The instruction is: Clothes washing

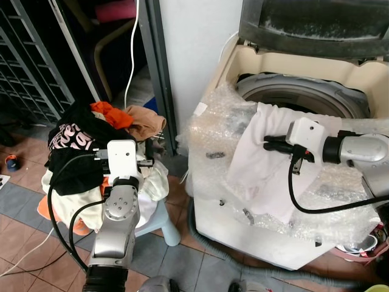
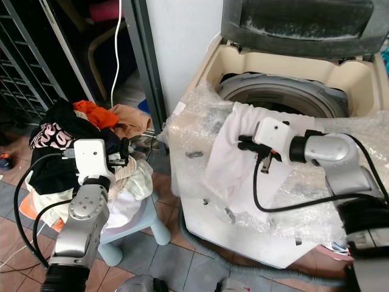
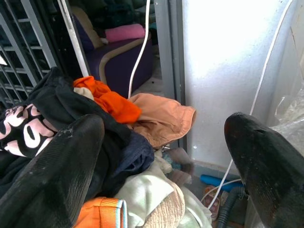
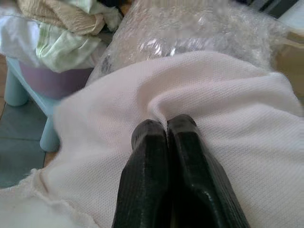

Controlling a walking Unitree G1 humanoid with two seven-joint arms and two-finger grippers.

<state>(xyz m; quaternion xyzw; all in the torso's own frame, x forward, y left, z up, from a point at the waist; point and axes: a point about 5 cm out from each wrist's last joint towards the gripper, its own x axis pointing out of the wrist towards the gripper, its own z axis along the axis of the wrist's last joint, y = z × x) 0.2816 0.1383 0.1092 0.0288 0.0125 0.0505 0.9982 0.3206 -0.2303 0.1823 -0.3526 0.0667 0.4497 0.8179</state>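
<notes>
A white garment (image 1: 261, 167) hangs over the bubble-wrapped front rim of the top-loading washing machine (image 1: 304, 94), whose lid stands open. My right gripper (image 1: 268, 145) reaches across from the right, and its fingers (image 4: 164, 142) are shut on a pinched fold of this cloth (image 4: 228, 123). To the left, a pile of clothes (image 1: 79, 152) rests on a pale blue stool (image 1: 163, 224): a black piece with pink print (image 3: 28, 128), an orange one (image 3: 114, 102) and a peach one (image 3: 159, 118). My left gripper (image 3: 164, 142) hovers over the pile, open, with nothing between its fingers (image 3: 61, 166).
Bubble wrap (image 1: 213, 137) covers the machine's front and top edge. A white wall pillar (image 1: 194, 48) stands between pile and machine. A metal gate (image 1: 30, 67) is at far left, with a white cable (image 1: 130, 61) hanging nearby. A grey drain hose (image 1: 206, 246) lies on the tiled floor.
</notes>
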